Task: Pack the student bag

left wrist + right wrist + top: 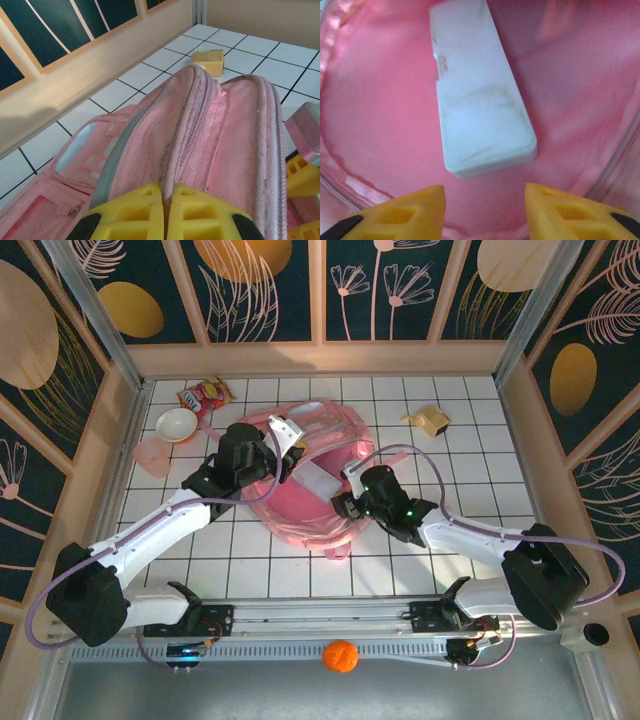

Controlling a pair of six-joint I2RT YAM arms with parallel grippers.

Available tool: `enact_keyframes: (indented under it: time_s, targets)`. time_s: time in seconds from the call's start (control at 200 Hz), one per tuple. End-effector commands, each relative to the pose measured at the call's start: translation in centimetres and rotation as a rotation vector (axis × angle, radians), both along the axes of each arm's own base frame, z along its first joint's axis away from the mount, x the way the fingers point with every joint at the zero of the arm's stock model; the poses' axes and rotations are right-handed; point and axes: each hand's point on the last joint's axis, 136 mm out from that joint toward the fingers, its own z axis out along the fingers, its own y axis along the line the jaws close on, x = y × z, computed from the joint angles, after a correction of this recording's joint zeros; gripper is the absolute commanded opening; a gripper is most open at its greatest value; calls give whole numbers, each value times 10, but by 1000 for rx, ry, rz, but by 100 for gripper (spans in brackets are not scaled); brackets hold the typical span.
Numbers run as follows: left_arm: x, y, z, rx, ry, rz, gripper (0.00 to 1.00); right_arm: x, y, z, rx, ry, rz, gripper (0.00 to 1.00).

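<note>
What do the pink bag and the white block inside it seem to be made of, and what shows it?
Student bag: matte woven fabric; weave texture, stitched seams, zipper. White block: probably hard plastic, possibly rubber; smooth, scuffed faces, crisp moulded edges.

We have the bag (300, 508) mid-table with a flat case (480, 100) inside it; bowl (177, 424) and snack packet (206, 393) at ten o'clock, small box (432, 420) at two.
</note>
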Motion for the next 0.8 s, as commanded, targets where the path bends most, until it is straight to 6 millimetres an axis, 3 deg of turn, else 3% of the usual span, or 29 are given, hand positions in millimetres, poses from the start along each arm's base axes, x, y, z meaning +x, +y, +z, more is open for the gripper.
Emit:
enact_keyframes:
  time_s: [0.0, 0.145, 0.215, 0.435, 0.54, 0.641, 0.796]
  targets:
    - [-1, -5, 63, -152, -161, -20, 0, 10, 11, 2, 156, 86, -131, 44]
    - [-2, -3, 63, -152, -160, -16, 0, 21, 21, -23, 106, 120, -140, 44]
    - [-2, -3, 62, -151, -159, -12, 0, 25, 35, -29, 120, 128, -98, 43]
    - [-1, -1, 63, -148, -162, -2, 0, 42, 102, -9, 238, 78, 68, 35]
    - [-1, 2, 62, -147, -166, 12, 0, 43, 122, 1, 278, 55, 115, 35]
    - [0, 4, 57, -138, -161, 26, 0, 38, 120, 4, 278, 54, 126, 36]
    - [3, 8, 49, -135, -151, 55, 0, 16, 93, 6, 247, 83, 109, 42]
